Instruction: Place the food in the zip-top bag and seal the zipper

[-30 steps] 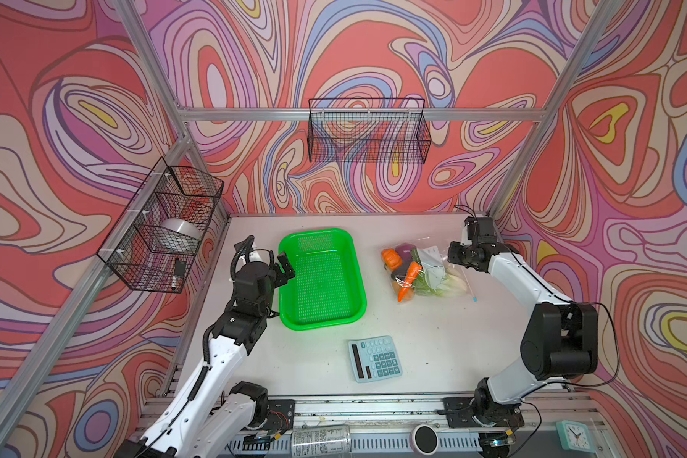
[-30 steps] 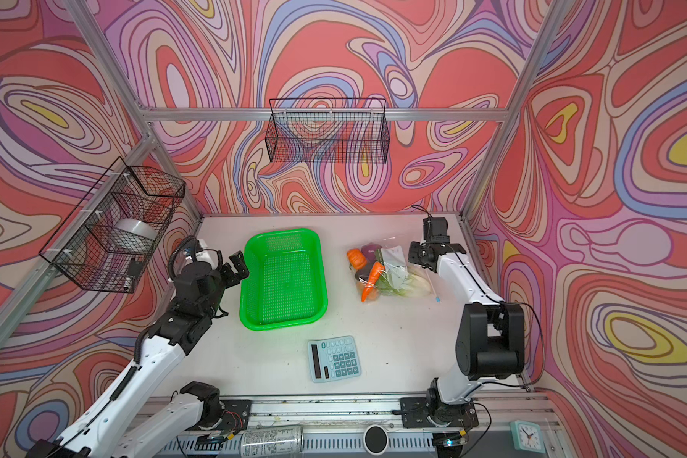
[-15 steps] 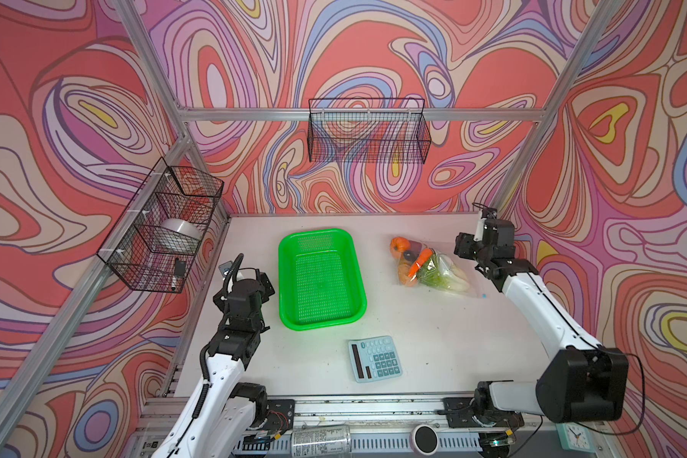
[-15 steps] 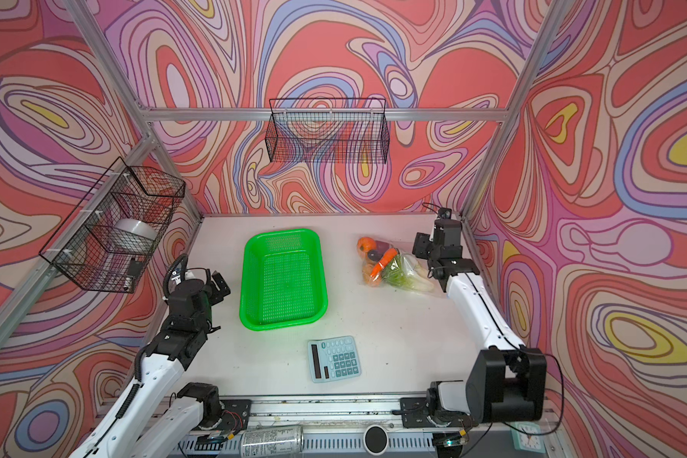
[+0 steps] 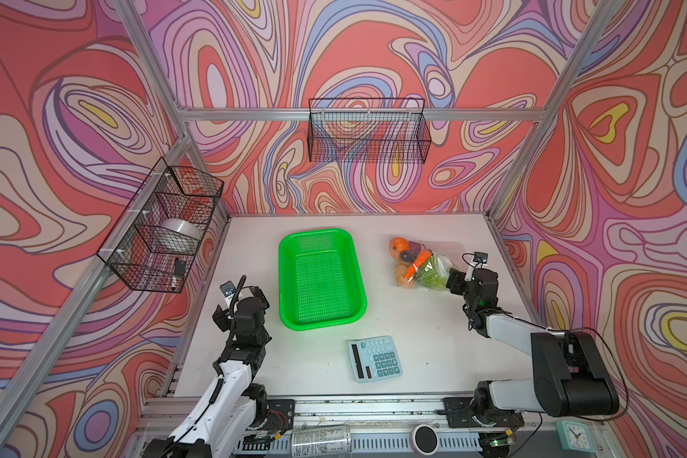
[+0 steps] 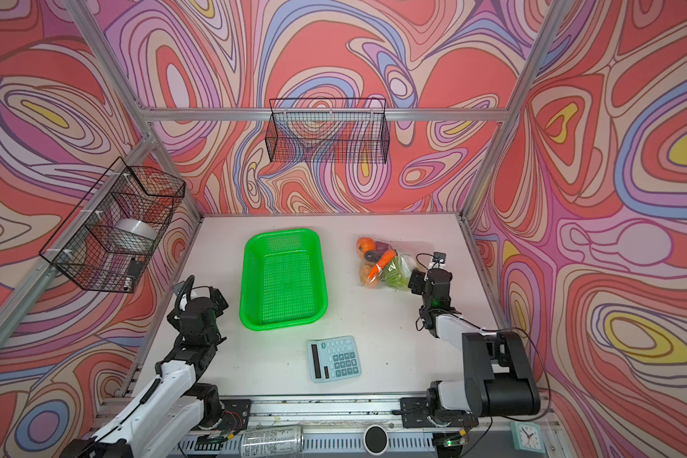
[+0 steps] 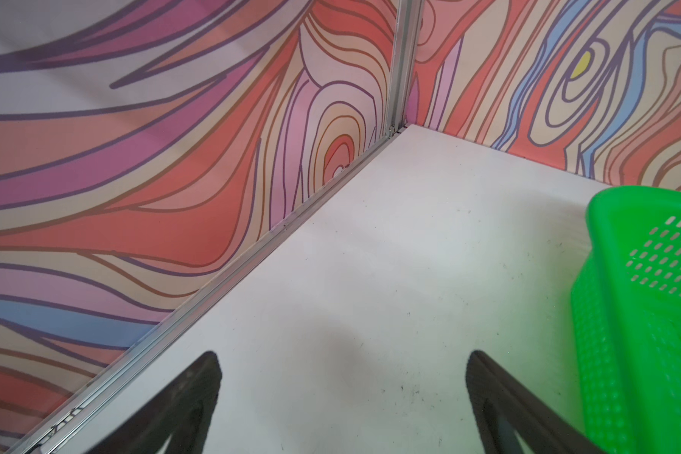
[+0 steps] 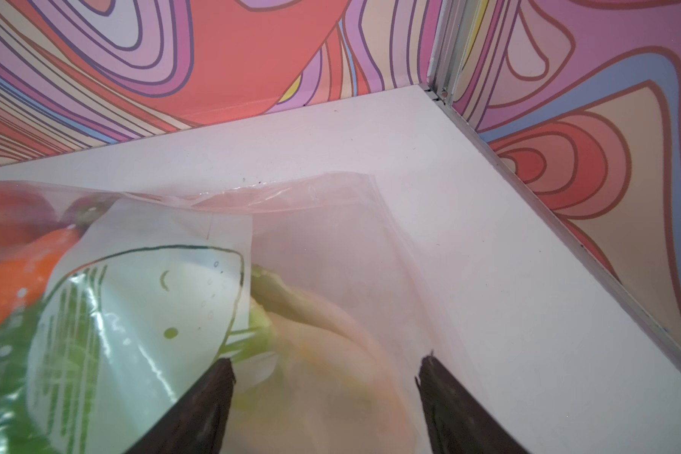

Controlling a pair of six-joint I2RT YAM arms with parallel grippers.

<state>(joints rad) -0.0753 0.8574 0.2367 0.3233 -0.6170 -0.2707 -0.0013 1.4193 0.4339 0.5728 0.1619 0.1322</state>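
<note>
The clear zip-top bag (image 5: 421, 265) (image 6: 387, 266) lies at the back right of the table with the food inside: an orange pumpkin (image 5: 398, 246), a carrot (image 5: 419, 261) and leafy green cabbage (image 5: 433, 274). In the right wrist view its white printed label (image 8: 142, 298) covers part of the cabbage (image 8: 311, 314). My right gripper (image 5: 453, 279) (image 8: 327, 365) is open at the bag's near right end, fingers either side over the plastic. I cannot make out the zipper. My left gripper (image 5: 259, 295) (image 7: 343, 361) is open and empty over bare table at the left.
A green plastic basket (image 5: 320, 277) (image 7: 645, 295) stands mid-table, just right of the left gripper. A blue calculator (image 5: 375, 359) lies near the front. Wire baskets hang on the back wall (image 5: 367, 133) and left wall (image 5: 163, 226). A can (image 5: 321, 438) lies on the front rail.
The right gripper has opened and the arm has drawn back toward the front, leaving the bag on the table. The left arm has pulled away from the basket toward the front left.
</note>
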